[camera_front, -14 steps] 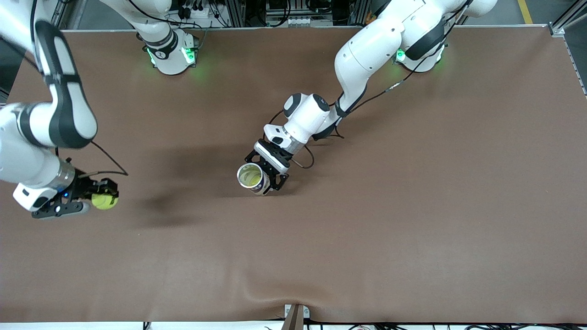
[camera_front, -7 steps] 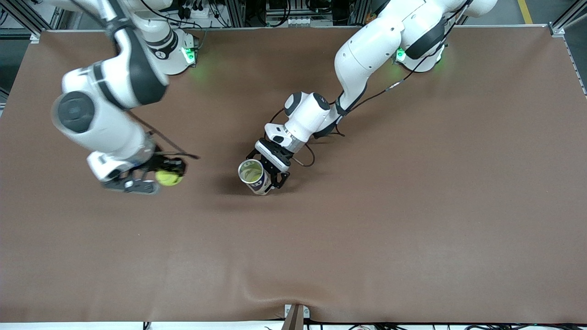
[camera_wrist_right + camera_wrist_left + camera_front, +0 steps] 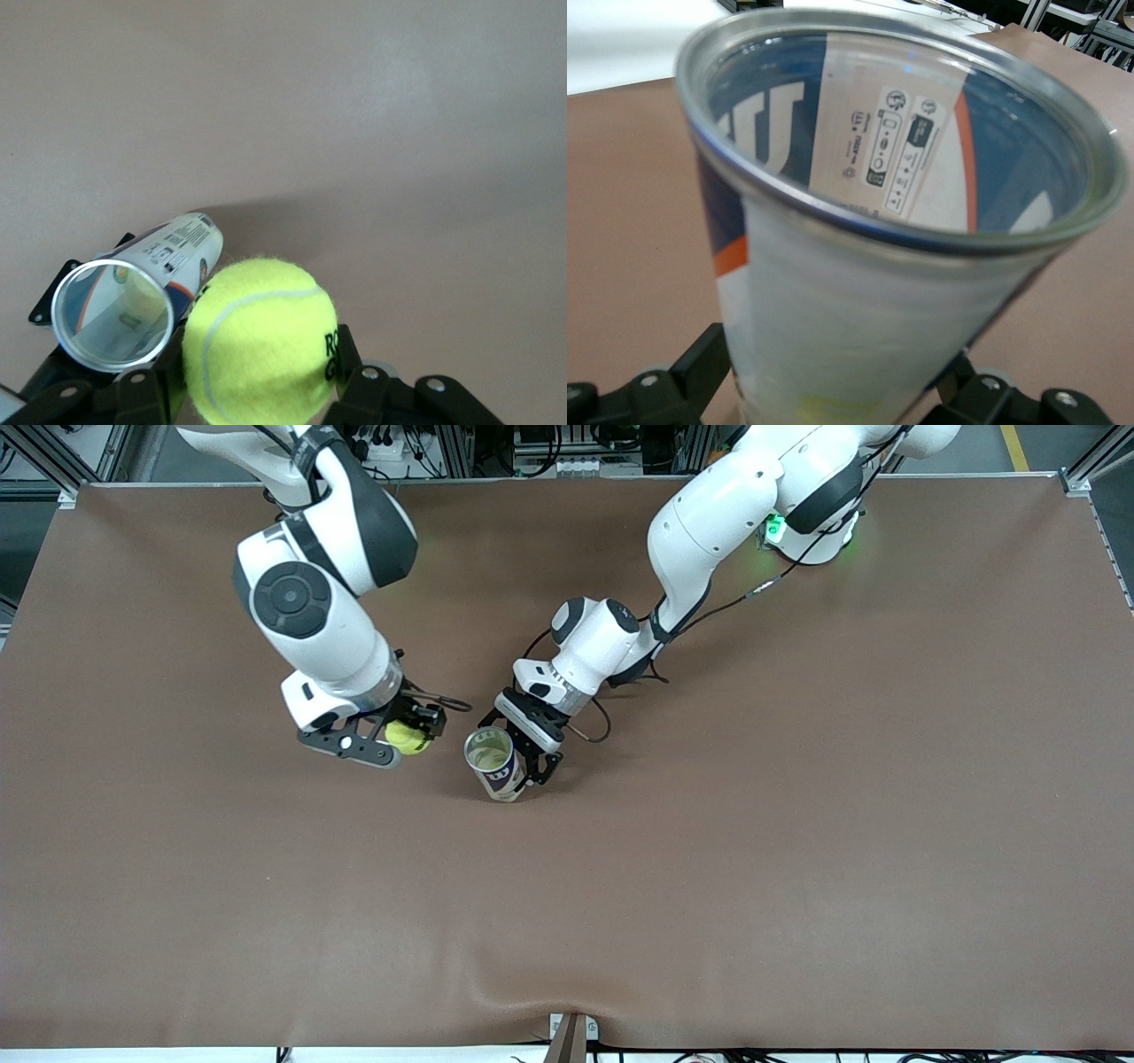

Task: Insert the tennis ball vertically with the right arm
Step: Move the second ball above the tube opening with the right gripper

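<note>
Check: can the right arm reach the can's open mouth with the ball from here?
Probably yes. The right gripper holds the tennis ball beside the can; the left gripper is open around its side, mouth uncovered.

Open metal-rimmed mouth of the clear, blue-labelled tennis-ball can (image 3: 493, 760), upright in the open black left gripper (image 3: 526, 760), is faced upward and unblocked; only a narrow gap of bare brown table (image 3: 797, 824) is left between it and the yellow tennis ball (image 3: 406, 736) gripped in the black right gripper (image 3: 390, 740).

Right end effector (image 3: 409, 737) is clamped, held above the table; left end effector (image 3: 523, 760) is open, angled downward.
</note>
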`<state>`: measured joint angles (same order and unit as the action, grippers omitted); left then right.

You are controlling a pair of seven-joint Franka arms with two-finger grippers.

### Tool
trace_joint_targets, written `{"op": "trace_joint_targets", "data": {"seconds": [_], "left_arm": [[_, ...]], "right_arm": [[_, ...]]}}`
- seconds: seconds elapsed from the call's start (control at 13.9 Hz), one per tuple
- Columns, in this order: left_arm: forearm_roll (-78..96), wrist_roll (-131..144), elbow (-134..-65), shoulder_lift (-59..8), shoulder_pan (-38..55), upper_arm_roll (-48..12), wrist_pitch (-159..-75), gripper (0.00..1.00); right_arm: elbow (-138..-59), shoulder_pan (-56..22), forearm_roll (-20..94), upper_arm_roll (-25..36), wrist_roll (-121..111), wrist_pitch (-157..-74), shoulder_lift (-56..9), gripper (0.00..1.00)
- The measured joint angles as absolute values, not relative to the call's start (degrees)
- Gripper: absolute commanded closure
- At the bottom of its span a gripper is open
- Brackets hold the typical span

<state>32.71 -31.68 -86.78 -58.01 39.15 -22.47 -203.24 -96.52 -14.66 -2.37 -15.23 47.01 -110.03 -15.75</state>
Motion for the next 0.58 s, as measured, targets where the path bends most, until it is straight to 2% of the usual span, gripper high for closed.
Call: {"op": "trace_joint_targets", "data": {"seconds": [0.36, 0.58], "left_arm": [[32.8, -31.7, -87.5, -57.9, 39.1, -22.5, -203.3, 0.0], [32.8, -31.7, -87.7, -57.9, 39.1, -22.5, -203.3, 0.07]], "right_arm": [[-96.1, -19.1, -2.3, -15.2, 56.9, -113.9, -18.0, 1.0], [-92.5, -21.2, -2.4, -15.2, 61.2, -114.5, -20.9, 1.0]]}}
